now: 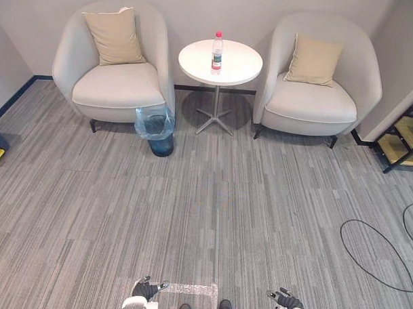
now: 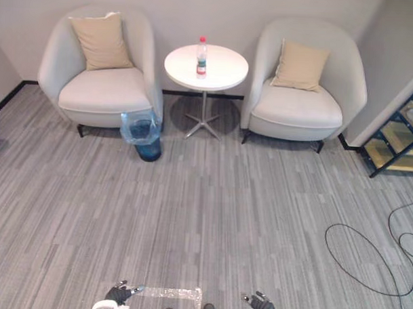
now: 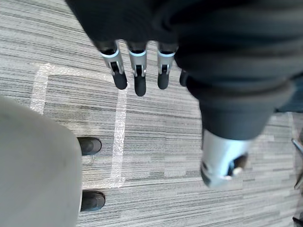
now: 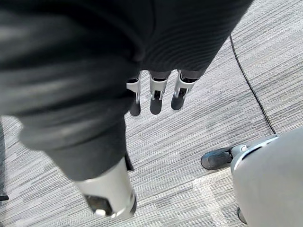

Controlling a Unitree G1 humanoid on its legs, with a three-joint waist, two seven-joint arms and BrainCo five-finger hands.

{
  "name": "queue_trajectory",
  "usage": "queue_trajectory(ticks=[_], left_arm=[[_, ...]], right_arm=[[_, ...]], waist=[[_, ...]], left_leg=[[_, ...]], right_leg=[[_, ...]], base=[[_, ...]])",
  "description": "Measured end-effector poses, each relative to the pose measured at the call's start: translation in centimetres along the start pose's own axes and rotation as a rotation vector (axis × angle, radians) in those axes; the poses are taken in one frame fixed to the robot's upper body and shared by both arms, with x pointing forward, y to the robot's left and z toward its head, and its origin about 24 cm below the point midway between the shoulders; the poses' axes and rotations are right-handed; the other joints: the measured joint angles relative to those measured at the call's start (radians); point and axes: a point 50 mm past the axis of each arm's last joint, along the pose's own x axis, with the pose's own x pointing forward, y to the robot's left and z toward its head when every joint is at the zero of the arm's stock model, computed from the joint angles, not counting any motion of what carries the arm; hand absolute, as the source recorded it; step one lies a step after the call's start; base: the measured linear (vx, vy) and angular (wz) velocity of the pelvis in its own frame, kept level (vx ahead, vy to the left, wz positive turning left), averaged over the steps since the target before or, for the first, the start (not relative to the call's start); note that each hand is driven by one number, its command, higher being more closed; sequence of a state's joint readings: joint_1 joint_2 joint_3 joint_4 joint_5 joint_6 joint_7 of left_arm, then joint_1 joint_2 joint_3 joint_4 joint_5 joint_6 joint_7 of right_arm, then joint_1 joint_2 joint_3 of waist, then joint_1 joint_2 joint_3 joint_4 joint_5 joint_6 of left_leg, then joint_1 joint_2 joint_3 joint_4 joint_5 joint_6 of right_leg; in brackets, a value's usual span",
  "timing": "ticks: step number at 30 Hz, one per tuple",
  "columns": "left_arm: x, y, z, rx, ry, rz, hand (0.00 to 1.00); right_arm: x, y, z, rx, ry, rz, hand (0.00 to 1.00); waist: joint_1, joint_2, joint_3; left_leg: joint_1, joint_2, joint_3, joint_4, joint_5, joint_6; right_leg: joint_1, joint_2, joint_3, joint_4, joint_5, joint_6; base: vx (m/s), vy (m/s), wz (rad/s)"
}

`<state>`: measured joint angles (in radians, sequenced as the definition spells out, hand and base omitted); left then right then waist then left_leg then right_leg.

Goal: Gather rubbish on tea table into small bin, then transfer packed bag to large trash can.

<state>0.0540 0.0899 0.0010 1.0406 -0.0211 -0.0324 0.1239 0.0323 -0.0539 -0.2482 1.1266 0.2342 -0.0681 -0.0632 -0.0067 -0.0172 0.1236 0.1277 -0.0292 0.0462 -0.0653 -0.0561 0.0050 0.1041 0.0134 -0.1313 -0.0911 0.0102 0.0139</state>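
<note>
Across the striped grey carpet, at 12 o'clock from the robot, stands a small round white table (image 1: 240, 69) on a thin pedestal. On it a clear plastic bottle (image 1: 217, 53) with a red cap and red label stands upright, alone. The bottle is probably light, smooth and a little squashy, and likely to tip if nudged. A hold round its labelled middle seems safest. Whether it holds liquid cannot be told.

A small dark blue bin (image 1: 156, 130) sits on the floor at 11 o'clock, just beside the left armchair (image 1: 117, 90) and near the table's foot. A pale blue bag lines the bin and folds over its rim. The bag looks thin and soft, best gathered at that rim.

A right armchair (image 1: 310, 107) stands at 1 o'clock, and a black shelf (image 1: 405, 138) at 2 o'clock. The chairs flank the table closely, so the open approach is straight ahead.

The left hand (image 1: 146, 289) and right hand (image 1: 286, 300) hang low, well apart from the table. The left fingers (image 3: 138, 78) and right fingers (image 4: 156, 97) are straight, slightly apart, and hold nothing.
</note>
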Motion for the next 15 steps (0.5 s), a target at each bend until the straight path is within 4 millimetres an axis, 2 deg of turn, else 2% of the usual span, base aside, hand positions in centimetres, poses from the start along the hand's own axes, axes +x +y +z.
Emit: queue_trajectory(ticks=[15], left_arm=[[0.07, 0.0, 0.04, 0.026, 0.003, -0.001, 0.0]], right_arm=[[-0.09, 0.41, -0.32, -0.01, 0.005, 0.007, 0.0]], waist=[[-0.002, -0.002, 0.002]], left_leg=[[0.0, 0.003, 0.015, 0.001, -0.003, -0.003]], right_leg=[[-0.004, 0.002, 0.011, -0.004, 0.001, -0.001]], base=[[-0.01, -0.002, -0.02]])
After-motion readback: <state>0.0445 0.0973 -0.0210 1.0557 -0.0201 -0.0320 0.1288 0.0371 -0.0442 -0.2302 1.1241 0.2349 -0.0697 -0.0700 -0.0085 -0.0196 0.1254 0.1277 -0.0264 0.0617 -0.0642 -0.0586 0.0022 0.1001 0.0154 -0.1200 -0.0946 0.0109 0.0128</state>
